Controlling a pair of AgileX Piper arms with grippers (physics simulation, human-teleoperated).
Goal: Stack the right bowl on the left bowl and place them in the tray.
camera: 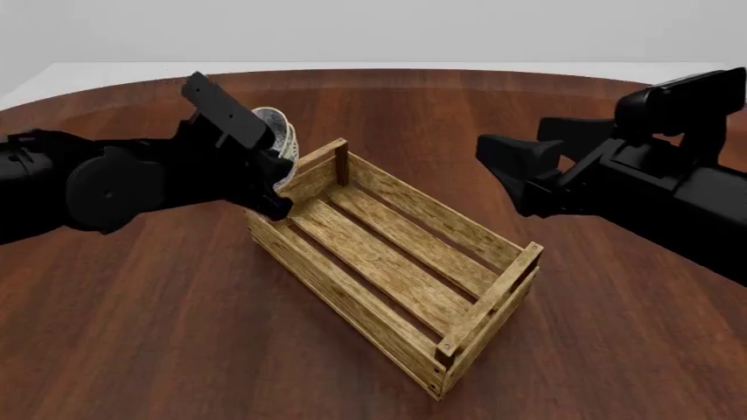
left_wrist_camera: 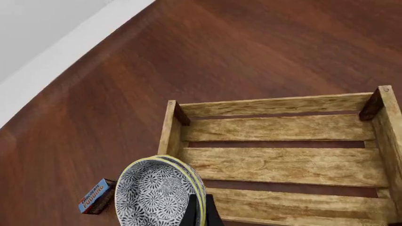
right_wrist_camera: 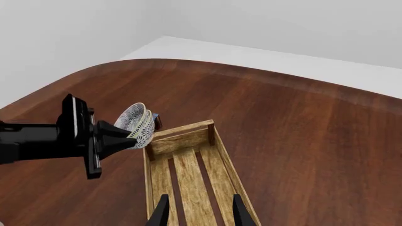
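Two nested black-and-white patterned bowls (left_wrist_camera: 154, 193) with yellowish rims are tilted on edge in my left gripper (left_wrist_camera: 201, 214), which is shut on their rim. In the front view the bowls (camera: 278, 131) and left gripper (camera: 278, 164) hang at the far left end of the tray (camera: 386, 254), a long light-wood slatted crate. The tray also shows in the left wrist view (left_wrist_camera: 276, 165) and the right wrist view (right_wrist_camera: 188, 179). My right gripper (right_wrist_camera: 201, 214) is open and empty, held above the tray's right side (camera: 505, 171). The bowls show in the right wrist view (right_wrist_camera: 138, 123).
A small box with a blue label (left_wrist_camera: 97, 196) lies on the dark wood table just beyond the tray's far left end, behind the bowls (right_wrist_camera: 156, 121). The left arm (camera: 105, 184) stretches in from the left. The table's curved far edge (right_wrist_camera: 264, 70) lies beyond.
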